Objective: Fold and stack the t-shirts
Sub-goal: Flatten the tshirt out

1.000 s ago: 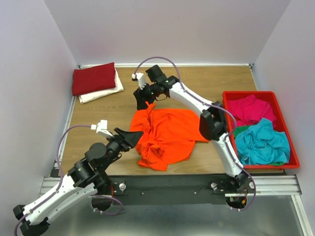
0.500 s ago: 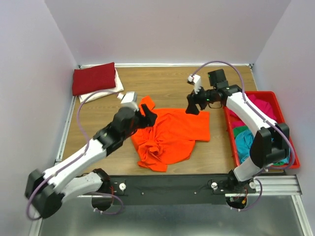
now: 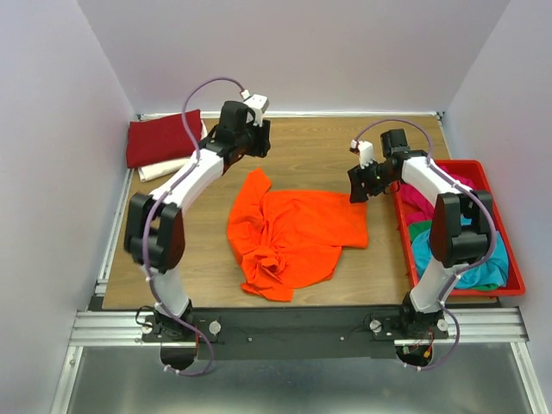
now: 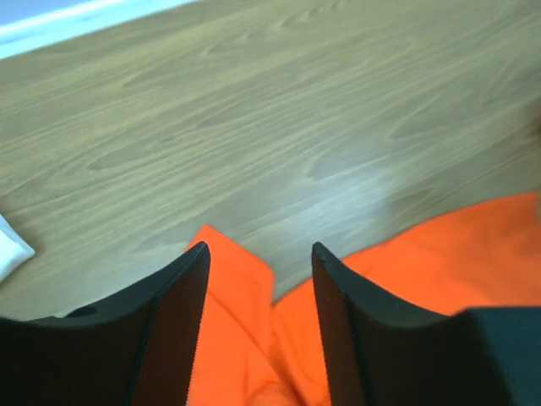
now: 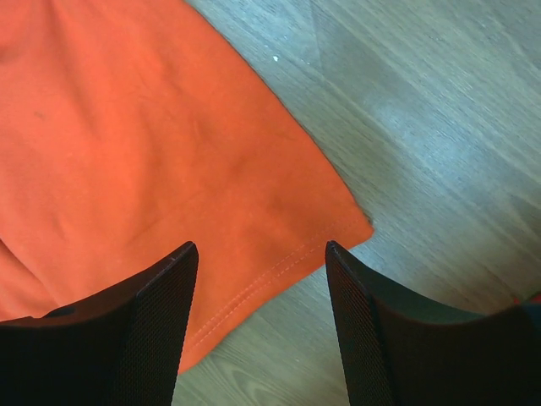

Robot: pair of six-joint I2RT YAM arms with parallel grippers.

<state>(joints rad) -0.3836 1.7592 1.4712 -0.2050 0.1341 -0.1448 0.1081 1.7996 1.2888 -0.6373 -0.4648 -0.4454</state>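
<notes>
The bright orange t-shirt lies crumpled and partly spread on the middle of the wooden table. My left gripper is open and empty, hovering just beyond the shirt's far pointed tip. My right gripper is open and empty above the shirt's far right hem corner. The dark red shirt lies folded on top of the folded white shirt at the far left. The magenta pink shirt and the teal shirt lie bunched in the tray.
The rigid red plastic tray stands along the table's right edge, close to my right arm. A bit of green cloth shows in it. White walls enclose the table on three sides. A white cloth corner shows left of my left fingers.
My left arm swung from the shirt's left side up to the far side, past the shirt's tip. My right arm moved from the shirt's far left to its far right corner. The shirt stayed in place.
</notes>
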